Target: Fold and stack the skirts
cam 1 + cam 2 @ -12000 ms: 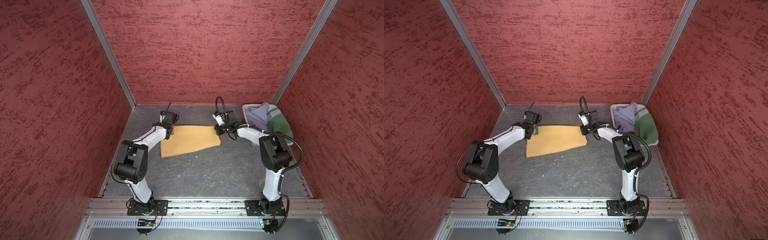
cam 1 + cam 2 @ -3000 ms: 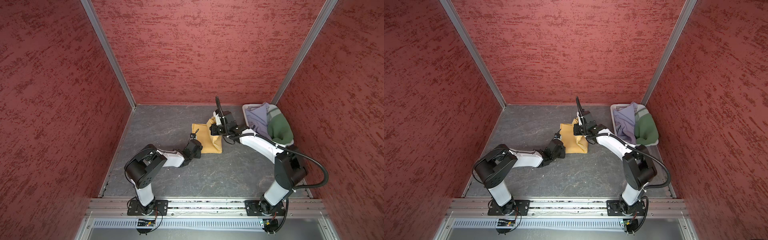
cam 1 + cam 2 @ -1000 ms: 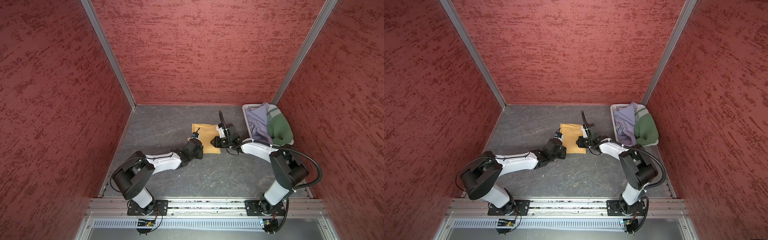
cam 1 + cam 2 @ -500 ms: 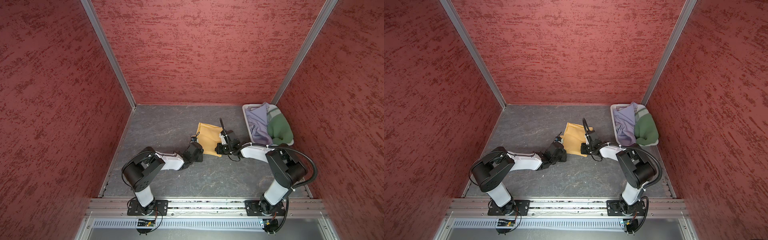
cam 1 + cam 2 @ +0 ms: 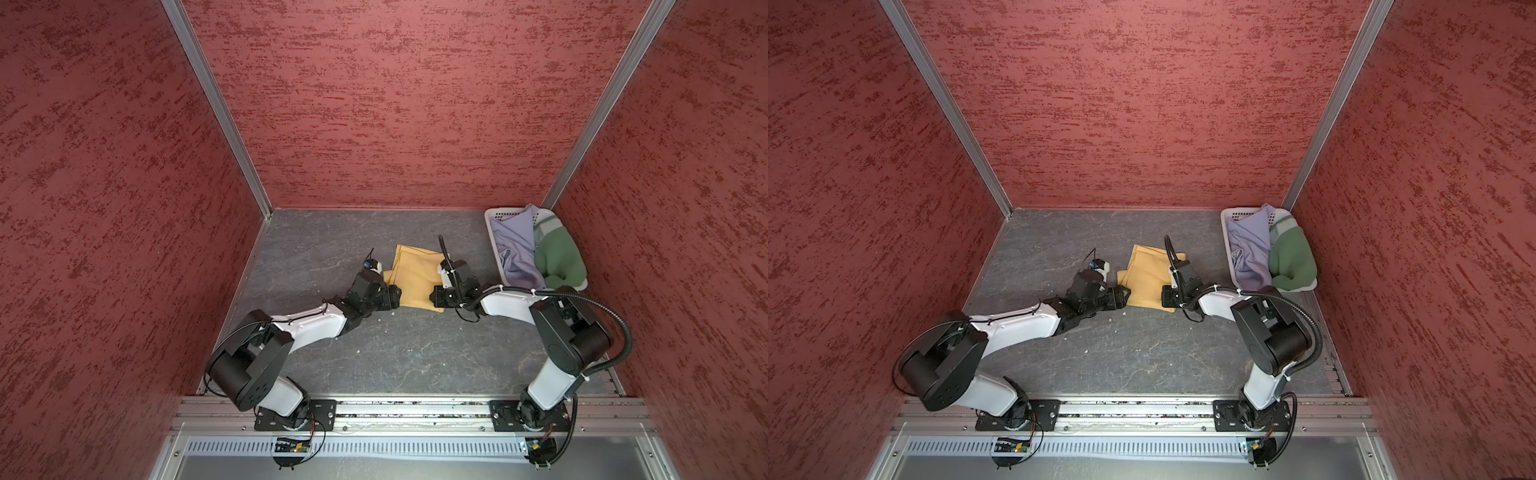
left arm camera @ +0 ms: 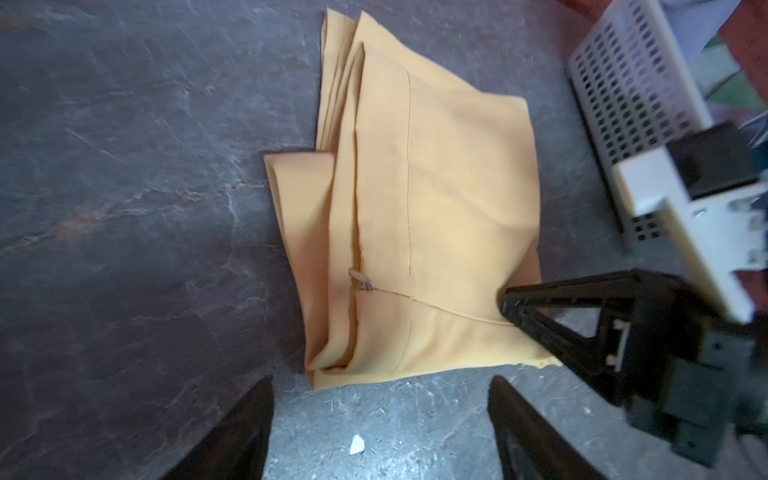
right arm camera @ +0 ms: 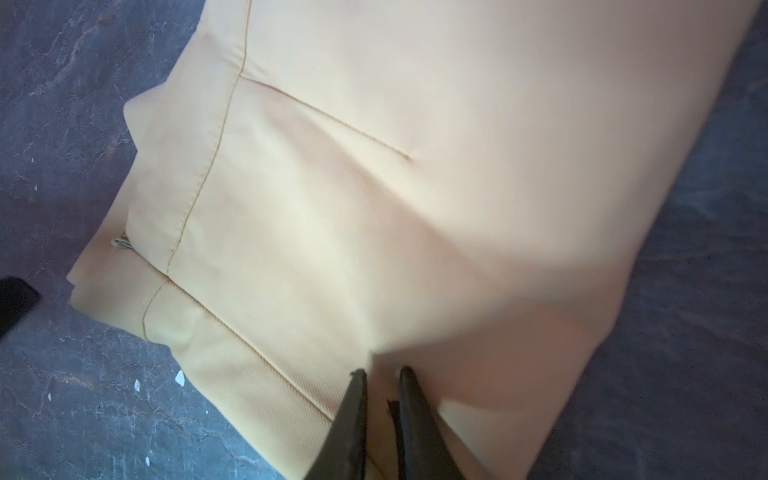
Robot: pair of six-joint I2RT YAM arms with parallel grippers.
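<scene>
The mustard yellow skirt (image 5: 415, 274) (image 5: 1148, 274) lies folded on the grey floor, mid-table. My left gripper (image 5: 395, 293) (image 6: 380, 386) is open just short of the skirt's near-left corner, with only bare floor between its fingers. At the near-right corner my right gripper (image 5: 434, 296) (image 7: 382, 374) is slightly open on the yellow skirt (image 7: 415, 166), with cloth between its fingers. The lavender-grey skirt (image 5: 515, 245) and the dark green skirt (image 5: 557, 257) lie crumpled in the basket.
The white perforated basket (image 5: 492, 216) (image 6: 631, 83) stands at the back right corner, close behind my right arm. Red walls close in the left, back and right sides. Small white crumbs (image 6: 356, 444) dot the floor near my left gripper.
My left gripper has opened and let go of the yellow skirt. The skirt has been folded into a smaller bundle. My right gripper has opened slightly at its corner.
</scene>
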